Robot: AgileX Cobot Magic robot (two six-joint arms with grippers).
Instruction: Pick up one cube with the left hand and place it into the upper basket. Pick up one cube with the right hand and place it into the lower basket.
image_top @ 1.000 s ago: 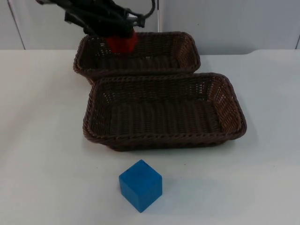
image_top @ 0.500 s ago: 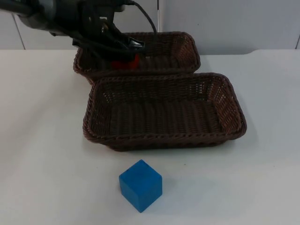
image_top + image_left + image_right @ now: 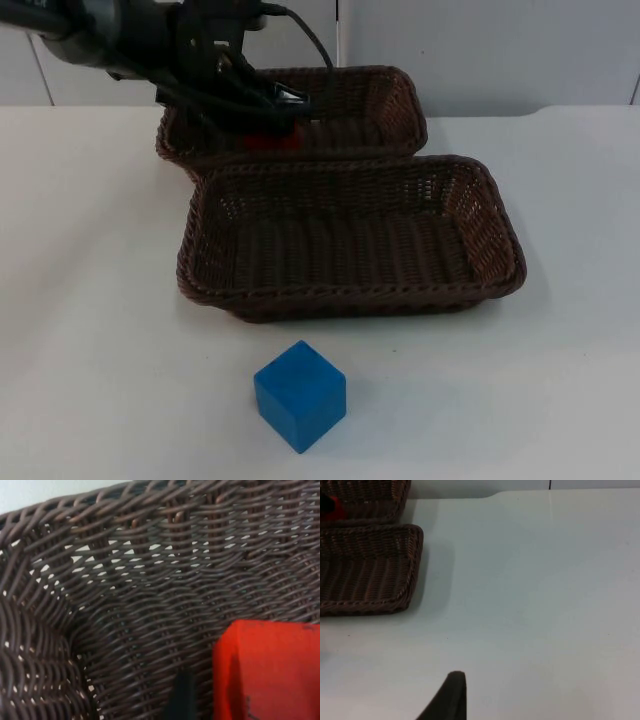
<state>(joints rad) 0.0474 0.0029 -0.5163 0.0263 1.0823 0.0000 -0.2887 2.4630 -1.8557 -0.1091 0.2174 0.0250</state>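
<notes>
Nearest the camera a blue cube (image 3: 300, 395) sat alone on the white table (image 3: 90, 300), matte, sharp-edged, one corner turned forward. Behind it lay the lower basket (image 3: 350, 240), dark brown wicker. Farthest stood the upper basket (image 3: 395, 105), where the left gripper (image 3: 270, 118) reached in over a bright red cube (image 3: 267, 672) lying on the woven floor; whether its fingers clasped it I could not tell. The right gripper (image 3: 451, 696) waited above bare table.

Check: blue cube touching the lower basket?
Apart. Top view shows bare white table between the blue cube and the lower basket.
</notes>
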